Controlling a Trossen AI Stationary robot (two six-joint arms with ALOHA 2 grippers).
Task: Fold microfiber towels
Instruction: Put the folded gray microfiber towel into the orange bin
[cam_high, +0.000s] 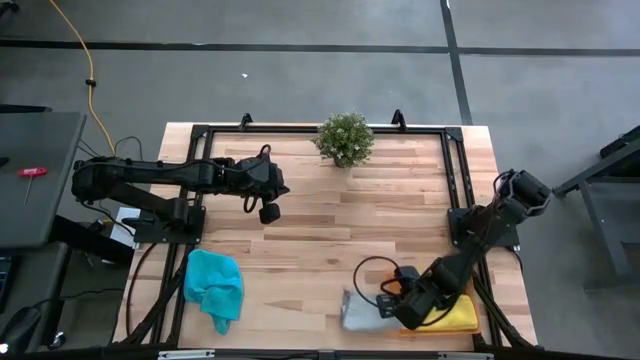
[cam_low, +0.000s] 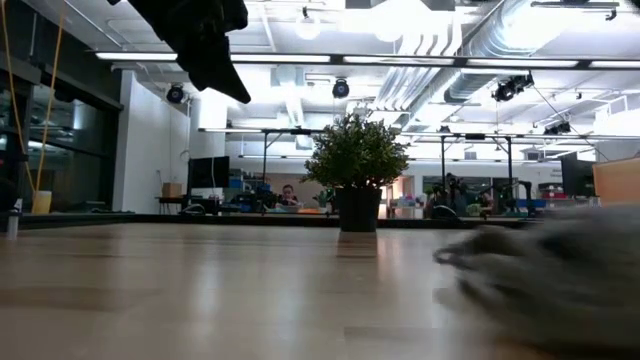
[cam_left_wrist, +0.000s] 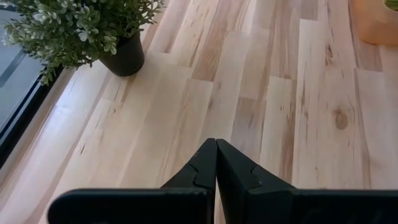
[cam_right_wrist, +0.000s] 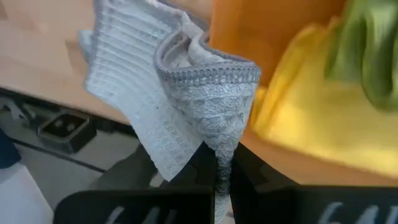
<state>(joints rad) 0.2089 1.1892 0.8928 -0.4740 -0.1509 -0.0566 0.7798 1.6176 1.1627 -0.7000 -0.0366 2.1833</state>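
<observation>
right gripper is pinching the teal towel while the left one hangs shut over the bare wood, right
Not quite. The right gripper is pinching the grey towel, as the right wrist view shows; the teal towel lies untouched. The left gripper does hang shut over bare wood.

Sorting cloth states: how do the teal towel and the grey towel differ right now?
The teal towel lies crumpled and untouched on the table's left side; the grey towel is pinched in the right gripper at the near right, beside a yellow towel. Both are unfolded.

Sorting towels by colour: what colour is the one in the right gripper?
Light grey towel, clearest in the right wrist view.
</observation>
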